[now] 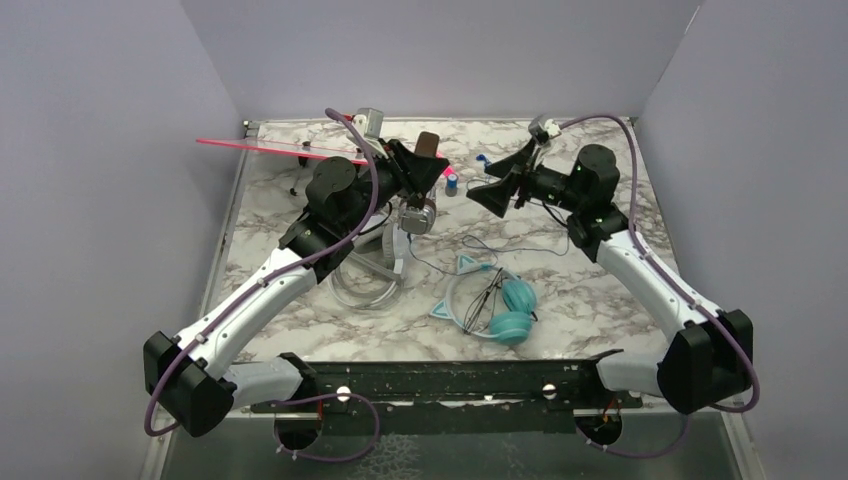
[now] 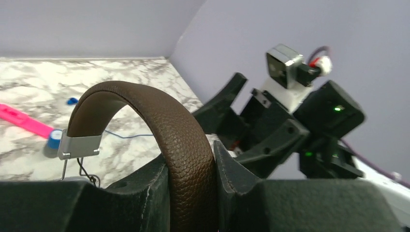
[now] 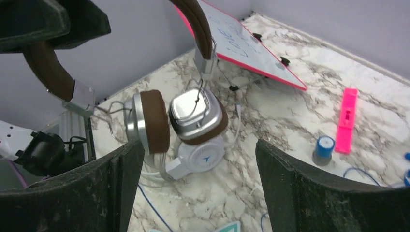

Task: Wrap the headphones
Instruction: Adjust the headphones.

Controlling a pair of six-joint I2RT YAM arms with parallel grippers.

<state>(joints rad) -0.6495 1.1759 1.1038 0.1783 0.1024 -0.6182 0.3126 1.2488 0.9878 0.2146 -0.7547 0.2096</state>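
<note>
The brown headphones [image 1: 418, 213] hang above the table. My left gripper [image 1: 425, 165] is shut on their leather headband [image 2: 159, 121], which fills the gap between my fingers [image 2: 191, 183]. Their two silver-backed cups [image 3: 193, 116] dangle just over the white-grey headphones [image 3: 205, 154], which lie on the marble with their coiled cord [image 1: 365, 290]. The teal cat-ear headphones [image 1: 495, 305] lie at the front middle. My right gripper [image 1: 497, 190] faces the brown set from the right, open and empty [image 3: 198, 188].
A pink-edged whiteboard [image 1: 270, 148] leans at the back left. A pink marker [image 3: 347, 120] and a blue-capped stamp [image 3: 323, 149] lie behind the headphones. A thin blue cord [image 3: 150, 203] trails across the marble. Purple walls close in on three sides.
</note>
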